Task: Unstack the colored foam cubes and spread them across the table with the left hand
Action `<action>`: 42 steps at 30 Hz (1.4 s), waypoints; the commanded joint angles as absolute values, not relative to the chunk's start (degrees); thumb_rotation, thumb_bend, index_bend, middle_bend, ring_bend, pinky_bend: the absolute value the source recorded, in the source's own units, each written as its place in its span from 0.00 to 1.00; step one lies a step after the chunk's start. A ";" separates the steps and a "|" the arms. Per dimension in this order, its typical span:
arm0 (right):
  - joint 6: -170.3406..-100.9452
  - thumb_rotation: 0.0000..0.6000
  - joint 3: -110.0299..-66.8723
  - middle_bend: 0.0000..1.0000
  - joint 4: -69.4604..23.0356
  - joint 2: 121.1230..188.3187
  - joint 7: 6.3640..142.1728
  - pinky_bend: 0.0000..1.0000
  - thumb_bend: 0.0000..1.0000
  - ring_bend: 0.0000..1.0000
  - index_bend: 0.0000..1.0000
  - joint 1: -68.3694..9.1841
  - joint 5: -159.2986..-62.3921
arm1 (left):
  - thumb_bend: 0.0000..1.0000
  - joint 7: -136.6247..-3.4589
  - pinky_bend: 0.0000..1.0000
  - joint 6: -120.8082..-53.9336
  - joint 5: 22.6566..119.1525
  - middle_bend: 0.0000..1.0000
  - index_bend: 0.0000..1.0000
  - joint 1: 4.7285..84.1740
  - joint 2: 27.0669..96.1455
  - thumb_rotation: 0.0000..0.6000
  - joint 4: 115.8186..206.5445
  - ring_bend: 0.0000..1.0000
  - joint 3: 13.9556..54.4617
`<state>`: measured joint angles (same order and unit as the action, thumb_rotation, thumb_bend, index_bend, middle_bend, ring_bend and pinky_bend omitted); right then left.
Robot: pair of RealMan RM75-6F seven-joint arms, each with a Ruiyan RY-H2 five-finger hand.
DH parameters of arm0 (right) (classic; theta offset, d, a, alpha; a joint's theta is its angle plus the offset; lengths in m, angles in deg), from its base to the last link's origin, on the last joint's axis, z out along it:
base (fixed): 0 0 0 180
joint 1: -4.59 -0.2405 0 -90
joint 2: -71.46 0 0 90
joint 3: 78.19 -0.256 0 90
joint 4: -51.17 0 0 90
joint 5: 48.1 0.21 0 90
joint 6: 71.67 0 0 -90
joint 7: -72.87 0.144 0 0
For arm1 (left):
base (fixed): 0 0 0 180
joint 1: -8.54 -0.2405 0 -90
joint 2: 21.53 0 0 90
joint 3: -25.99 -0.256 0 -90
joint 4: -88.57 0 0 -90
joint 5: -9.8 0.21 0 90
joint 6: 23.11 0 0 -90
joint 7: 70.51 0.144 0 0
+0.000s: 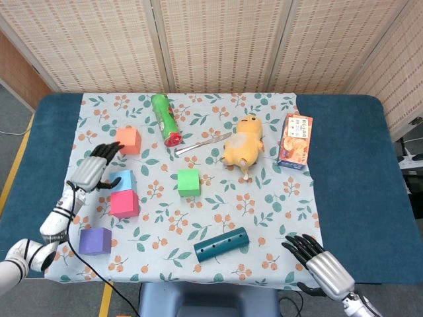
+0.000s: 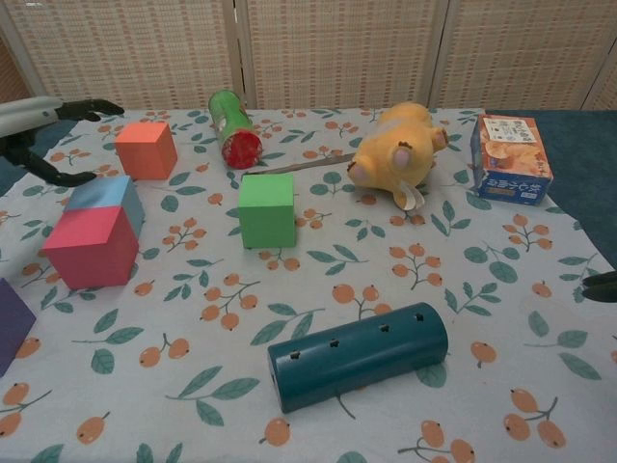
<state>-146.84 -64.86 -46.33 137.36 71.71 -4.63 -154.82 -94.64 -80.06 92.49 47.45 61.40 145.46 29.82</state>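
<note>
Since these are foam cubes, they should be really light and a bit squishy, so the left hand (image 1: 92, 173) won't need much squeeze, just enough that a cube doesn't pop out sideways. Right now that hand is empty with its fingers spread, hovering just left of the light blue cube (image 1: 123, 179), which sits right behind the pink cube (image 1: 124, 203), touching it. The orange cube (image 1: 129, 139) sits on its own further back, the green cube (image 1: 188, 182) is near the middle, and the purple cube (image 1: 95, 240) is at the front left of the desk (image 1: 344, 191). Best bet is probably pinching across two opposite flat faces. The right hand (image 1: 325, 272) hangs off the front edge, fingers apart, holding nothing
</note>
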 commanded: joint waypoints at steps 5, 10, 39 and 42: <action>-148.39 1.00 -63.13 0.00 -46.92 136.22 73.24 0.00 0.17 0.00 0.00 -4.47 -157.88 | 0.37 -81.50 0.00 -94.87 93.85 0.00 0.00 34.54 49.50 1.00 162.54 0.02 25.46; -149.27 1.00 -62.56 0.00 -46.86 135.70 74.18 0.00 0.17 0.00 0.00 -4.42 -159.12 | 0.37 -79.60 0.00 -95.57 93.64 0.00 0.00 32.11 50.46 1.00 161.32 0.00 24.53; -148.93 1.00 -62.47 0.00 -46.94 135.39 75.39 0.00 0.17 0.00 0.00 -4.74 -159.03 | 0.45 -76.30 0.03 -84.72 96.02 0.25 0.19 34.21 47.61 0.91 168.29 0.12 22.29; -148.49 1.00 -62.45 0.00 -46.91 135.45 75.50 0.00 0.17 0.00 0.00 -4.90 -158.86 | 0.45 -75.40 0.03 -83.09 95.13 0.25 0.19 34.97 47.34 0.89 169.10 0.12 22.82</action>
<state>-148.53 -62.46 -46.91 135.44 75.48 -4.87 -158.90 -75.82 -83.60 95.54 34.58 47.56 168.73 22.52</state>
